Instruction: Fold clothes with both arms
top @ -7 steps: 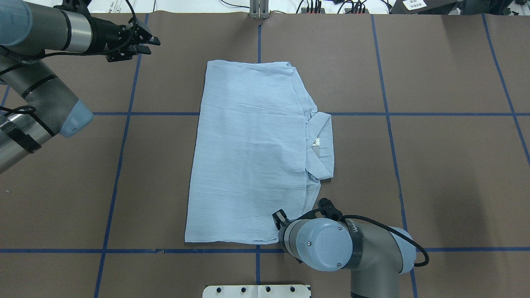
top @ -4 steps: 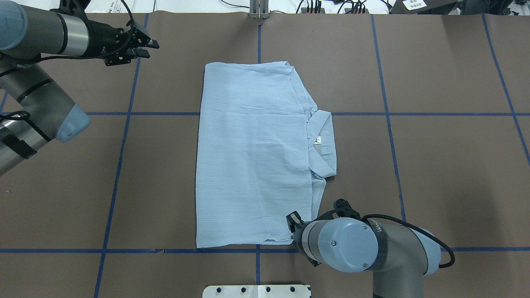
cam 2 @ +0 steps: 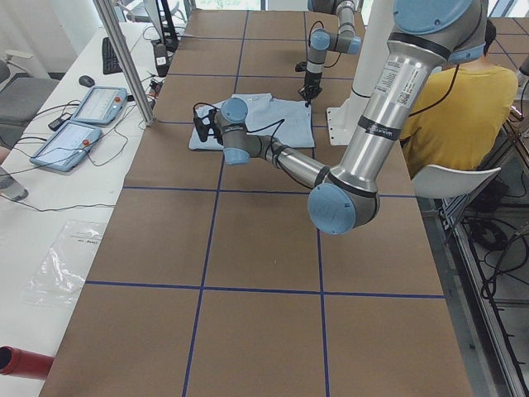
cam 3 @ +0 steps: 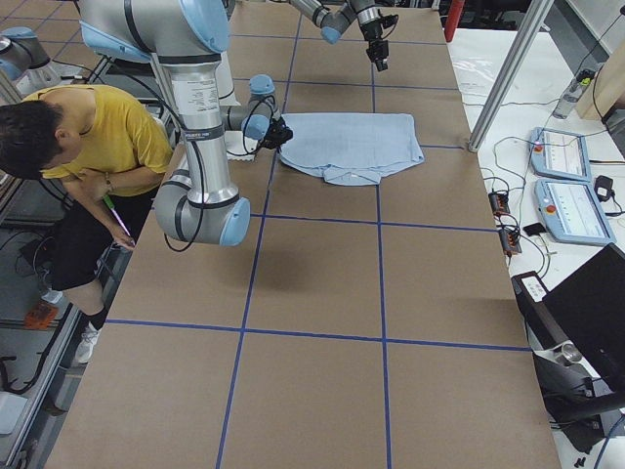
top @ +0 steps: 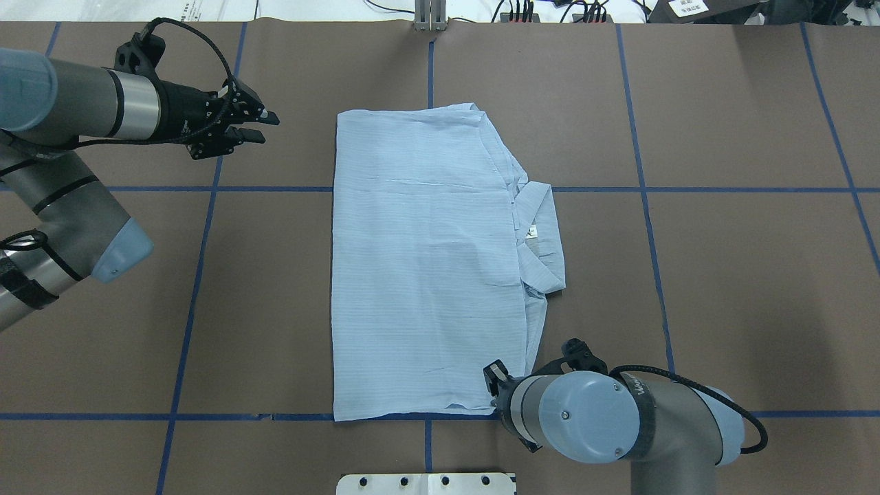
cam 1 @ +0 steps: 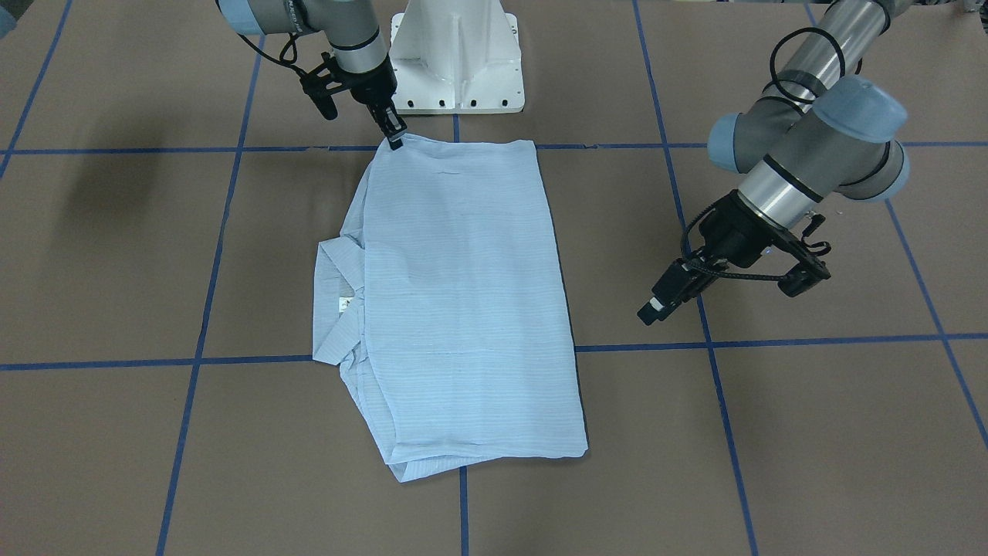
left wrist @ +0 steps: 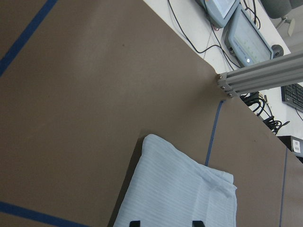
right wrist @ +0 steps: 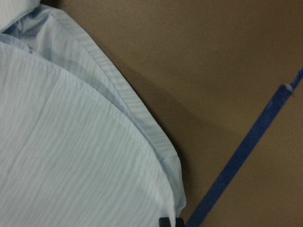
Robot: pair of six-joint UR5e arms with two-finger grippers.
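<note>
The light blue striped shirt [top: 419,261] lies flat on the brown table [top: 722,289], folded into a long rectangle. Its collar [top: 543,240] and white label stick out on its right side. My right gripper [cam 1: 395,142] is at the shirt's corner nearest the robot base, shut on the cloth. In the overhead view its fingers are partly hidden under the right wrist [top: 577,412]. The right wrist view shows that shirt corner [right wrist: 165,189] close up. My left gripper [top: 265,128] hovers open, apart from the shirt's far left corner, with nothing between its fingers.
Blue tape lines grid the table. The white pedestal base [cam 1: 455,54] stands at the near edge. An aluminium post [top: 430,17] rises at the far edge, with cables and control tablets [cam 2: 83,124] beyond. A person in a yellow top [cam 3: 107,137] sits behind the robot.
The right gripper has dragged the shirt's near end to the right, squaring the rectangle. The left gripper has come nearer the robot and slightly closer to the shirt, still open.
</note>
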